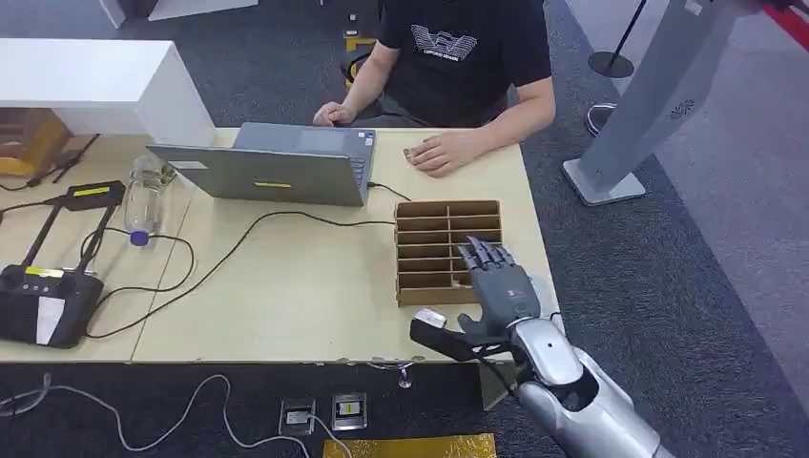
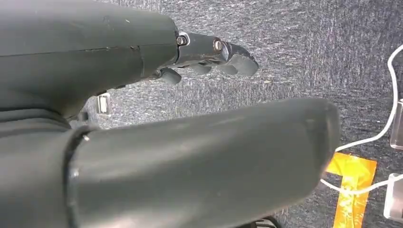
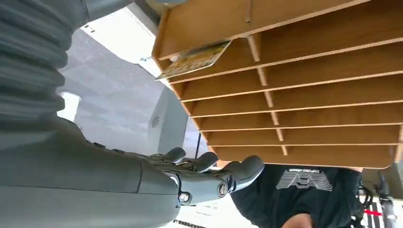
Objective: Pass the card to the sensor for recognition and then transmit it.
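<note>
The table [image 1: 286, 305] runs out ahead and to the left of the right robot hand [image 1: 498, 286], which hovers over its near right corner. A person in a dark shirt [image 1: 463, 48] sits at the far side, well beyond the robot hand, one hand [image 1: 434, 153] resting flat on the table. A grey laptop [image 1: 272, 167] stands far to the left and ahead, with a clear bottle [image 1: 145, 196] and a black controller [image 1: 48, 296] farther left.

Directly under and ahead of the right robot hand lies the wooden slotted rack [image 1: 446, 250], its fingers [image 1: 485, 256] stretched out over the near slots, spread and holding nothing. In the right wrist view a yellowish card [image 3: 195, 59] sits in one of the rack's end slots, at the opposite end from the fingertips. The small pale thing just left of the robot hand's thumb is the tip of the right arm's black wrist camera mount.

The step in hand looks like leaving the card in its slot and drawing the hand away. To do it well, the robot hand should back clear of the rack without catching a divider.

The left robot hand [image 2: 214, 54] hangs over the carpet, its fingers open and gripping nothing.
</note>
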Robot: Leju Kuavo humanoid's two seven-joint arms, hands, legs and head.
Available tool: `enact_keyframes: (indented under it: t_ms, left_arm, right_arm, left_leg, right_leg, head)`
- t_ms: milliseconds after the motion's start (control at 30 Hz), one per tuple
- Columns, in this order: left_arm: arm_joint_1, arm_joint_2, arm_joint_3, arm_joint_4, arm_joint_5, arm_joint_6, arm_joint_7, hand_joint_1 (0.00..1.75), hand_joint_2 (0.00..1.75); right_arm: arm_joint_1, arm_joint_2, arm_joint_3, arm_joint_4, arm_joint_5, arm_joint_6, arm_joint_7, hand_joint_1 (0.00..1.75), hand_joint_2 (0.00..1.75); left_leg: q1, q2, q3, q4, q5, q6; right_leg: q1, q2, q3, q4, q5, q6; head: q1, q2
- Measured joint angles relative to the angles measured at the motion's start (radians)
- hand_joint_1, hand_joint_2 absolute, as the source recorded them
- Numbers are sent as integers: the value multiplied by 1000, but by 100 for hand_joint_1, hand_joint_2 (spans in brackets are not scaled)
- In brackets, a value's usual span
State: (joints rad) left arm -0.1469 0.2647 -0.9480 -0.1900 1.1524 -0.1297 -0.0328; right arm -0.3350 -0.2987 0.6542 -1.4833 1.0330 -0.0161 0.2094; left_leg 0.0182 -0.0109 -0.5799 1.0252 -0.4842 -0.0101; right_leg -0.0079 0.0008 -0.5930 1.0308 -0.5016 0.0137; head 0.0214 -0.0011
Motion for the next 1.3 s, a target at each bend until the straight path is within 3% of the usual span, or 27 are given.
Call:
enact_keyframes:
  t_ms: [767,1300]
  left_arm:
    - [0,3,-6,0,0,-5,0,0,0]
    - [0,8,-6,0,0,-4,0,0,0]
  right_arm:
    - [1,30,-5,47,60,65,-17,0,175]
    - [6,30,-52,47,71,68,-2,0,175]
  left_leg:
    - [0,0,0,0,0,0]
    - [0,0,0,0,0,0]
  right_leg:
    - [0,0,0,0,0,0]
    - [0,1,0,0,0,0]
  head:
    - [0,0]
    - [0,0]
